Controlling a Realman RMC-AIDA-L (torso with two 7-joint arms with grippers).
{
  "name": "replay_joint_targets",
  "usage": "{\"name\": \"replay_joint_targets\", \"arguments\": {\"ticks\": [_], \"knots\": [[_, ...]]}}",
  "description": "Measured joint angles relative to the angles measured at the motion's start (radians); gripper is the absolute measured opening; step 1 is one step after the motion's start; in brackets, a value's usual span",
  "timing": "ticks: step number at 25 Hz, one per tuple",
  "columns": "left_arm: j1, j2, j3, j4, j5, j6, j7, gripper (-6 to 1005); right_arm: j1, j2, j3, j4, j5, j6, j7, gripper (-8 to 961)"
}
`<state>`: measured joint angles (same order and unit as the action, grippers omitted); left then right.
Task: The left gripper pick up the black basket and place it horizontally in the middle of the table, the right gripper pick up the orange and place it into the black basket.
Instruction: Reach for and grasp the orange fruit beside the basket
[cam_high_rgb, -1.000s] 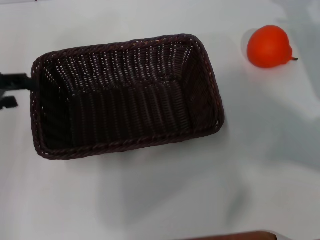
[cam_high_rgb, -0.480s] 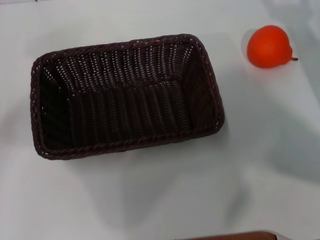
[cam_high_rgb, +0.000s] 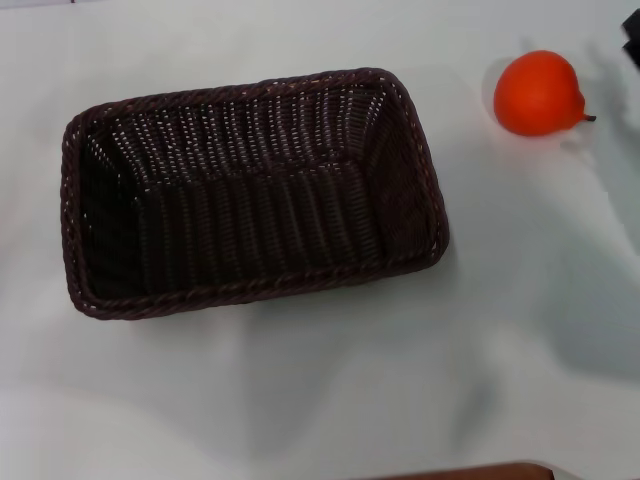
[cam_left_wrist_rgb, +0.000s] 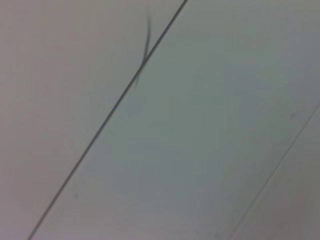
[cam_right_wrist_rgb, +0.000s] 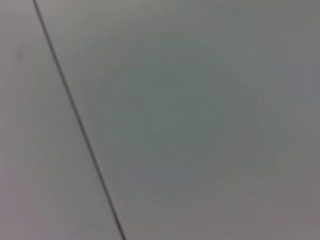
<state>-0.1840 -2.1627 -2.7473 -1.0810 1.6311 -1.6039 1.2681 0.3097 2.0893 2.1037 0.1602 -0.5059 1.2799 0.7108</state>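
Observation:
The black basket (cam_high_rgb: 250, 190) lies empty on the white table (cam_high_rgb: 300, 400), its long side running left to right, a little left of the middle of the head view. The orange (cam_high_rgb: 537, 92) sits on the table beyond the basket's far right corner, apart from it. A small dark piece of my right gripper (cam_high_rgb: 632, 45) shows at the far right edge, just right of the orange and not touching it. My left gripper is out of view. Both wrist views show only a plain pale surface crossed by thin dark lines.
A brown edge (cam_high_rgb: 470, 471) shows at the bottom of the head view, at the table's near side. White table surface lies around the basket and between the basket and the orange.
My left gripper, which was at the basket's left end one second ago, has drawn away out of view. A dark piece of my right gripper has come in at the far right edge. The basket and orange have not moved.

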Motion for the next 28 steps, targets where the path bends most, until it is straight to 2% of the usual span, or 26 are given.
{"name": "replay_joint_targets", "arguments": {"ticks": [6, 14, 22, 28], "knots": [[-0.007, 0.000, -0.027, 0.091, -0.079, 0.001, 0.113, 710, 0.027, 0.000, -0.051, -0.012, 0.000, -0.140, -0.002, 911], [-0.032, -0.001, -0.019, 0.119, -0.092, -0.007, 0.140, 709, 0.086, -0.001, -0.133, -0.012, 0.000, -0.221, -0.010, 911], [-0.043, 0.000, -0.025, 0.139, -0.107, -0.017, 0.142, 708, 0.136, 0.002, -0.183, -0.009, 0.000, -0.378, -0.006, 880], [-0.044, 0.000, -0.030, 0.169, -0.116, -0.019, 0.142, 706, 0.127, 0.001, -0.191, -0.003, 0.000, -0.358, 0.011, 842]]}}
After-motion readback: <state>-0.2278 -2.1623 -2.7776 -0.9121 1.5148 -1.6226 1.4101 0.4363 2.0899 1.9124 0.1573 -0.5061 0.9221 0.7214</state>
